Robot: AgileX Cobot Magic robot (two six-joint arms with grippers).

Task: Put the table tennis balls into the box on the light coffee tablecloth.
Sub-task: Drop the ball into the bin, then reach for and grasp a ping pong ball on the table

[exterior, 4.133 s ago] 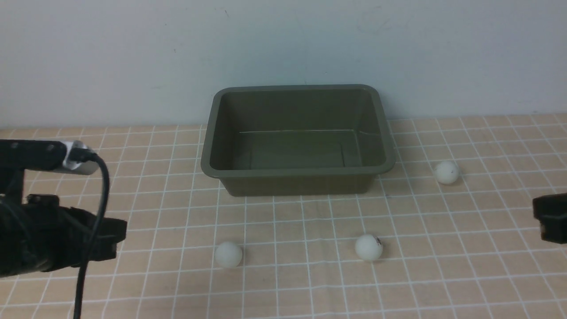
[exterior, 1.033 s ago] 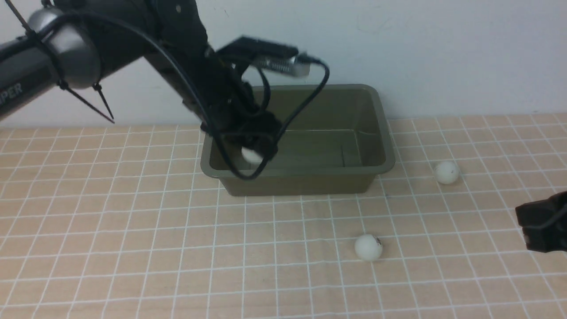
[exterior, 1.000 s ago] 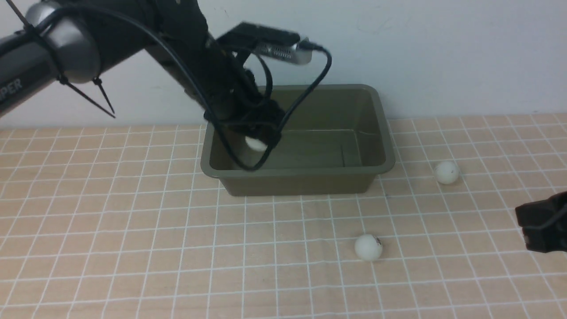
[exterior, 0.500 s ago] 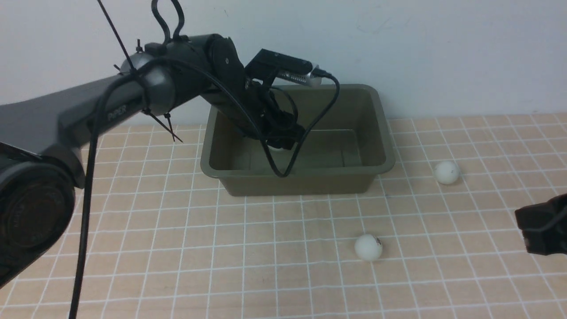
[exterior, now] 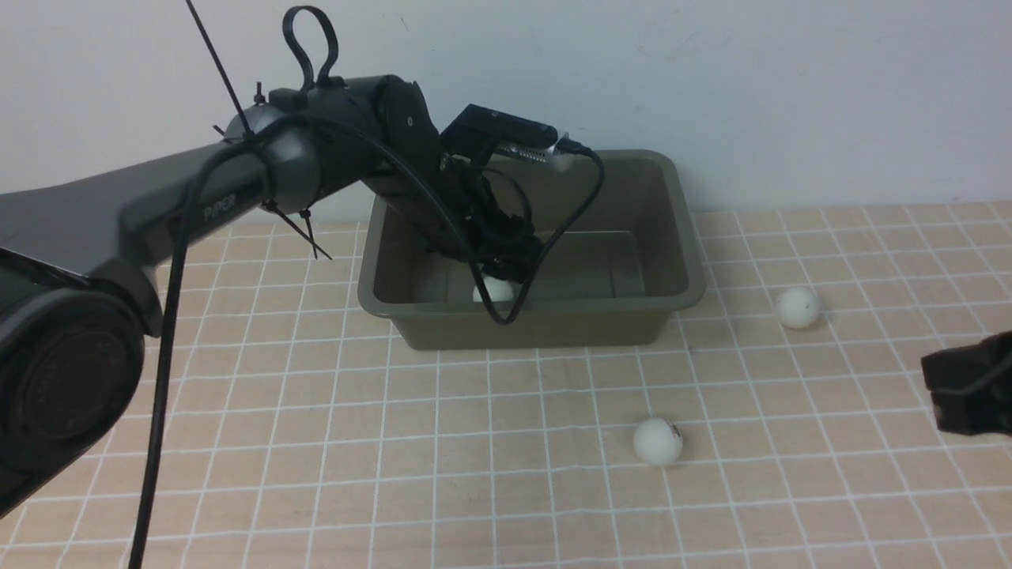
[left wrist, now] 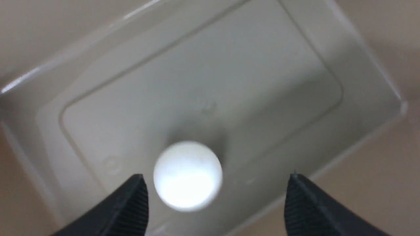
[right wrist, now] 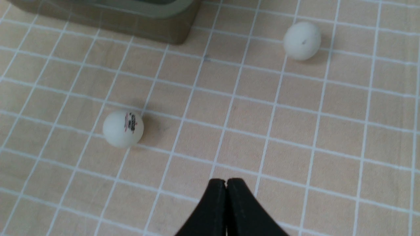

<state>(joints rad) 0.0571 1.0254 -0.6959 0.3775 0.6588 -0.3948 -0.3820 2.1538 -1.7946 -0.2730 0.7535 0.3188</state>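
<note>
The olive-green box (exterior: 688, 296) stands at the back of the light coffee tablecloth (exterior: 316, 442). My left gripper (exterior: 506, 265) hangs inside the box, open, with one white ball (exterior: 492, 291) lying free on the box floor just below it. In the left wrist view that ball (left wrist: 187, 175) lies between the spread fingertips (left wrist: 136, 196), touching neither. Two more balls lie on the cloth: one with a dark mark (exterior: 658, 441) in front of the box, one (exterior: 796, 307) to its right. My right gripper (right wrist: 226, 182) is shut and empty above the cloth, well away from both balls (right wrist: 123, 128) (right wrist: 302, 40).
A plain pale wall (exterior: 791, 95) stands right behind the box. My left arm (exterior: 198, 205) and its cable (exterior: 158, 411) cross the left side of the cloth. The right gripper's body (exterior: 968, 383) shows at the right edge. The box corner (right wrist: 177, 29) shows in the right wrist view.
My left arm carried a ball from the front left of the cloth over the box's near wall into the box. The jaws have opened and the ball has dropped to the floor.
</note>
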